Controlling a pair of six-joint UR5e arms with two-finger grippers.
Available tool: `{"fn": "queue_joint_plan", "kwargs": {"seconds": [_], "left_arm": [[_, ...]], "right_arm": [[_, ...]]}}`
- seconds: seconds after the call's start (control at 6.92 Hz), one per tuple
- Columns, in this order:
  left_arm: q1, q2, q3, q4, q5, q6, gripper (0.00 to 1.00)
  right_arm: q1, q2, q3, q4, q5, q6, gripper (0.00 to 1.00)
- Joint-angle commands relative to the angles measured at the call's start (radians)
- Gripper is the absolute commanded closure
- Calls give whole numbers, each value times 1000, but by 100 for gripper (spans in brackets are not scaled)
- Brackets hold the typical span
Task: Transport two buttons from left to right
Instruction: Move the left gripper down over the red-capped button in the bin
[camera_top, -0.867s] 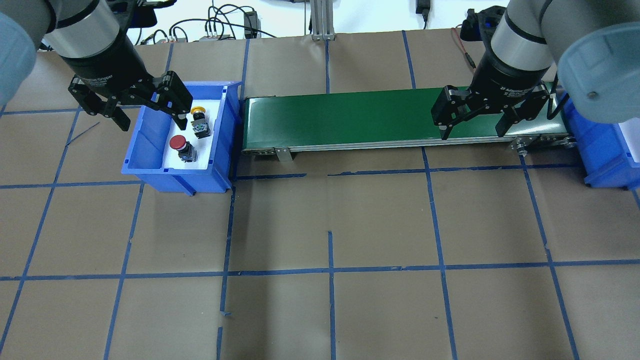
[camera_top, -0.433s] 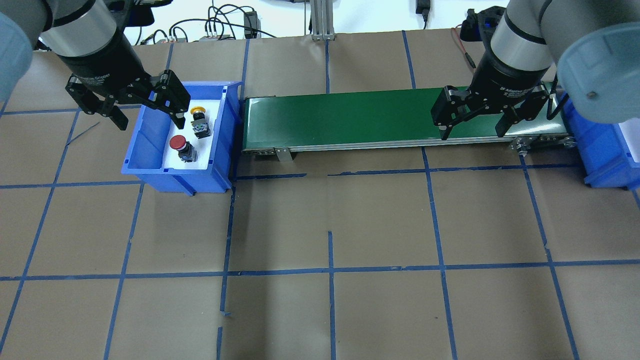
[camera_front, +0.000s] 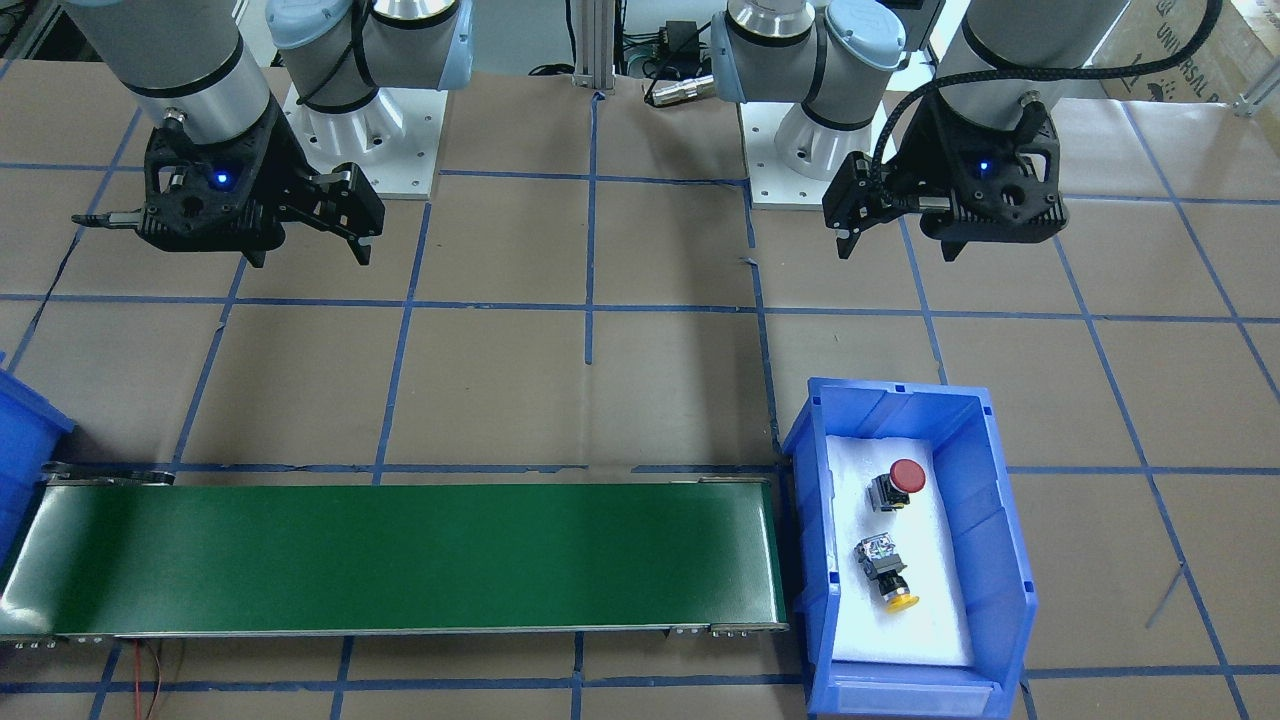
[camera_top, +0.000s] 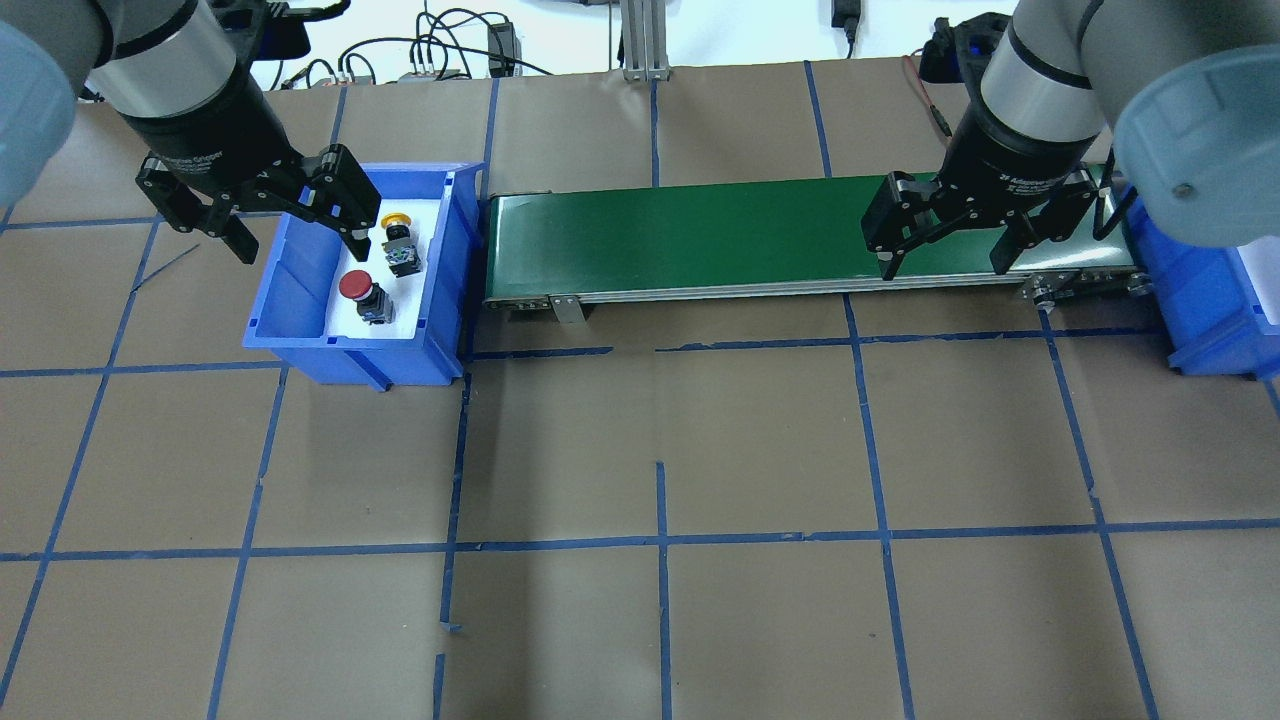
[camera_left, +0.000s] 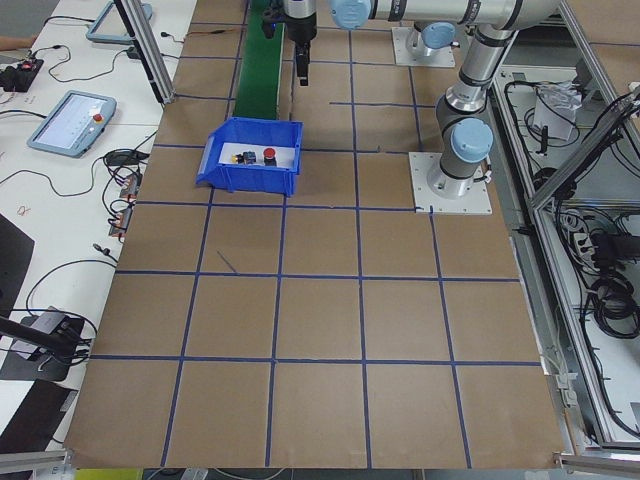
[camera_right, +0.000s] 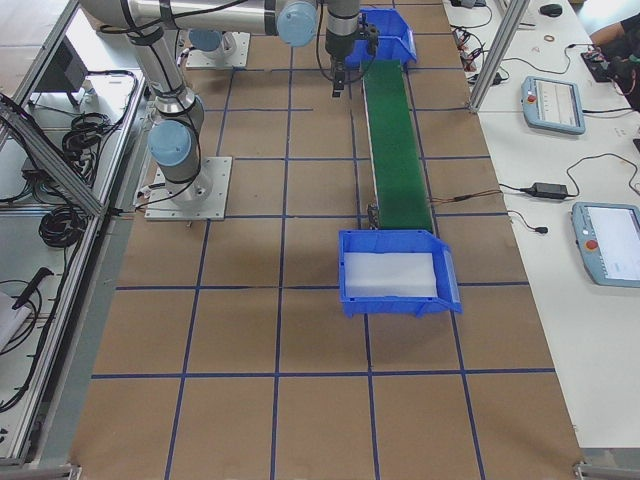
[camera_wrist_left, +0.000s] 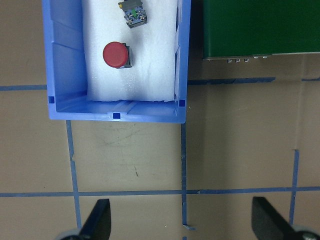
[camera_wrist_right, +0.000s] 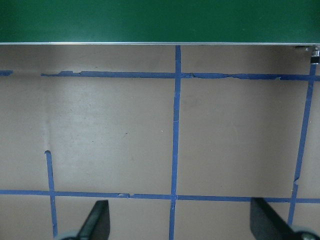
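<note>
We hang the left hand (camera_top: 302, 247) open near the bin (camera_top: 300, 345), ready for the red button (camera_top: 354, 286). Right hand (camera_top: 943, 263) is open by the belt (camera_top: 680, 235), set to receive

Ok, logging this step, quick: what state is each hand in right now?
Left hand: open, holding nothing.
Right hand: open, holding nothing.

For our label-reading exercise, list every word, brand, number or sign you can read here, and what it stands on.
"UNIVERSAL": cardboard box, top right corner of the front-facing view; further letters cut off.
"2F Adaptive Gripper": white print on the body of the right tool; smaller lines beneath too blurred.
"Adaptive Gripper": same print on the body of the left tool, partly blurred.
Everything else: too small to read.
</note>
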Motion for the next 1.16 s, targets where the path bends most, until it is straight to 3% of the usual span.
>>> {"fn": "queue_joint_plan", "kwargs": {"seconds": [0.0,0.43,0.72,0.87,1.01], "left_arm": [[47,-132,12,95,-6,60,0],[122,-196,-29,227,3,201,1],[153,-261,-78,287,-8,76,1],[148,-325,-81,397,-24,74,1],[145,-365,-89,424,-73,65,2]], "right_arm": [[2,0,0,0,1,2,0],[1,0,0,0,2,1,0],[1,0,2,0,2,2,0],[1,3,0,0,2,-1,0],[2,5,2,0,2,2,0]]}}
